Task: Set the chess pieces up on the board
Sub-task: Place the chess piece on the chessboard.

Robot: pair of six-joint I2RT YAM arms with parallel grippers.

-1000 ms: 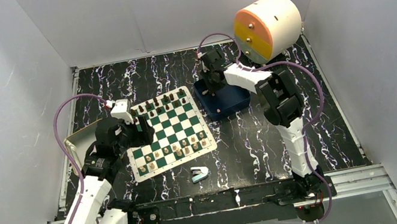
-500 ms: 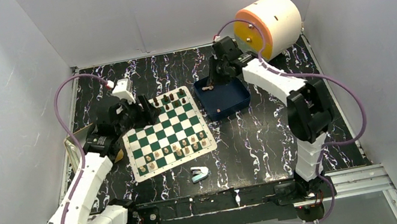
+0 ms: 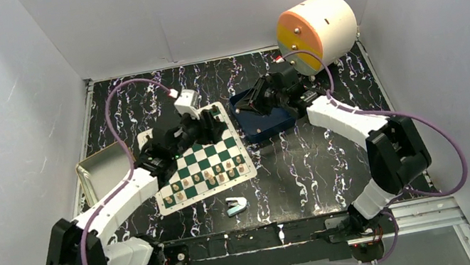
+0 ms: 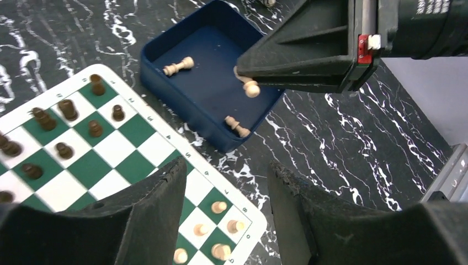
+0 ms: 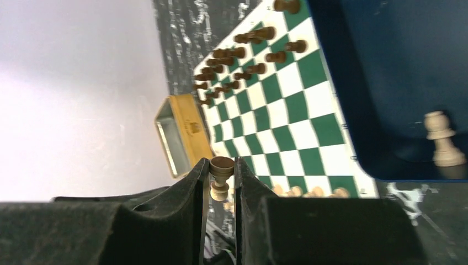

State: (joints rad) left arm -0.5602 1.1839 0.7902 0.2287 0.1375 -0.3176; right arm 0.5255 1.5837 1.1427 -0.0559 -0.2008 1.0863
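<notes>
Right gripper (image 5: 221,182) is clamped on a tan chess piece (image 4: 251,87), above the blue tray (image 4: 215,83) at 2 o'clock of the board (image 3: 202,158). Two tan pieces (image 4: 178,67) lie in the tray. Left gripper (image 4: 226,174) has its jaws apart and empty, over the board's 2 o'clock corner. Dark pieces (image 4: 68,109) line the board's 12 o'clock edge.
</notes>
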